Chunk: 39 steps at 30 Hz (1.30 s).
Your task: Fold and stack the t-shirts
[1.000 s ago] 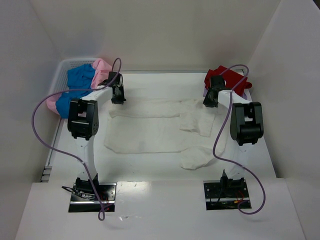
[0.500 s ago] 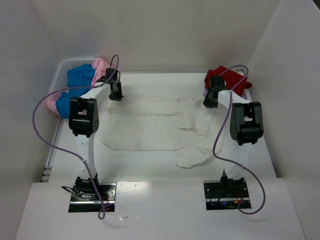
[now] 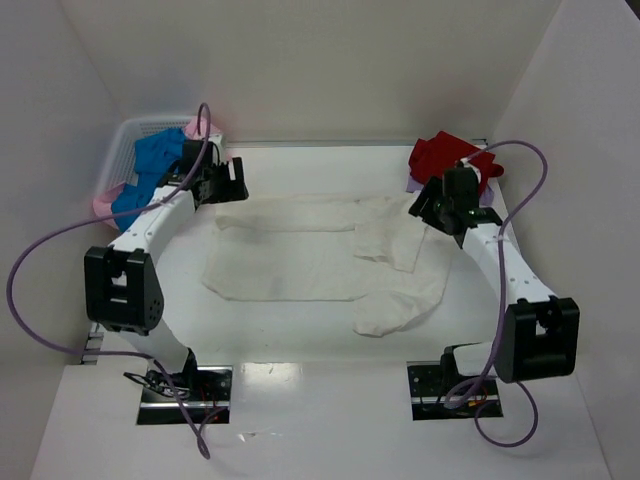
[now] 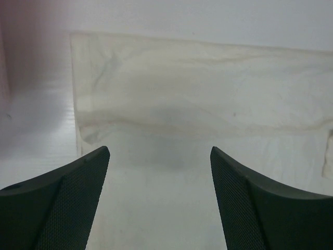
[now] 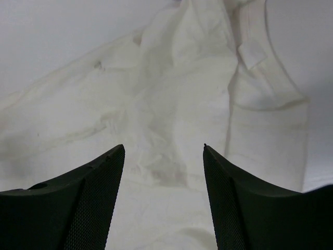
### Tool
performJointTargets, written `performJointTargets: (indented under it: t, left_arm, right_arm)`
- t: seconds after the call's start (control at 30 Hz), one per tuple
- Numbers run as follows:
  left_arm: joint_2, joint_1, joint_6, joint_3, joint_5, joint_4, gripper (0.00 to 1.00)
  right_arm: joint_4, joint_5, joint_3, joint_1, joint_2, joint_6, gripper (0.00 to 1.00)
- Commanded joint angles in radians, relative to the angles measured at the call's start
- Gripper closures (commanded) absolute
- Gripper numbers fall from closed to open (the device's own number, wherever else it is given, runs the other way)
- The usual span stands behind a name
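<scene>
Two arms are reaching out from the near edge of the table (image 3: 285, 328). Between them, one cream-white t-shirt (image 3: 300, 262) is lying spread across the middle of the table, mostly flat, with its right part rumpled and folded over. The left gripper (image 3: 238, 180) is hovering at the shirt's far-left corner and the right gripper (image 3: 422, 207) at its far-right edge. On each, the two fingers are standing apart, released and grasping nothing. At the far right one red t-shirt (image 3: 442, 156) is lying bunched. At the far left, blue cloth (image 3: 158, 155) and pink cloth (image 3: 104, 206) are sitting heaped in one white mesh basket (image 3: 125, 138); I cannot tell how many shirts they make.
</scene>
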Motion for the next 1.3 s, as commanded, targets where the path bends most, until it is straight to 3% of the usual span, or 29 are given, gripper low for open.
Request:
performJointTargets:
  t: [0.0, 0.07, 0.13, 0.3, 0.5, 0.77, 1.1, 1.27]
  left_arm:
    - [-0.147, -0.004, -0.076, -0.216, 0.046, 0.016, 0.12]
    - [-0.212, -0.004, -0.088, -0.267, 0.02, 0.004, 0.11]
    - [-0.262, -0.004, -0.108, -0.318, 0.009, -0.005, 0.1]
    - [-0.327, -0.004, -0.133, -0.346, 0.008, -0.005, 0.07]
    - [-0.333, -0.004, -0.133, -0.346, 0.041, 0.003, 0.06]
    - [-0.288, -0.004, -0.122, -0.355, 0.075, 0.013, 0.05]
    - [-0.236, -0.004, -0.113, -0.355, 0.094, 0.031, 0.05]
    - [-0.214, -0.004, -0.113, -0.346, 0.103, 0.031, 0.05]
  right_arm:
    - [-0.18, 0.089, -0.091, 0.143, -0.032, 0.107, 0.32]
    - [-0.232, 0.089, -0.115, 0.161, -0.041, 0.164, 0.32]
    - [-0.276, 0.146, -0.108, 0.261, -0.051, 0.242, 0.32]
    - [-0.334, 0.11, -0.118, 0.358, -0.058, 0.387, 0.3]
    - [-0.393, 0.163, -0.157, 0.435, -0.175, 0.517, 0.25]
    - [-0.635, 0.234, -0.177, 0.562, -0.223, 0.709, 0.18]
    - [-0.668, 0.322, -0.128, 0.595, -0.124, 0.797, 0.13]
    - [-0.697, 0.354, -0.137, 0.595, -0.158, 0.854, 0.13]
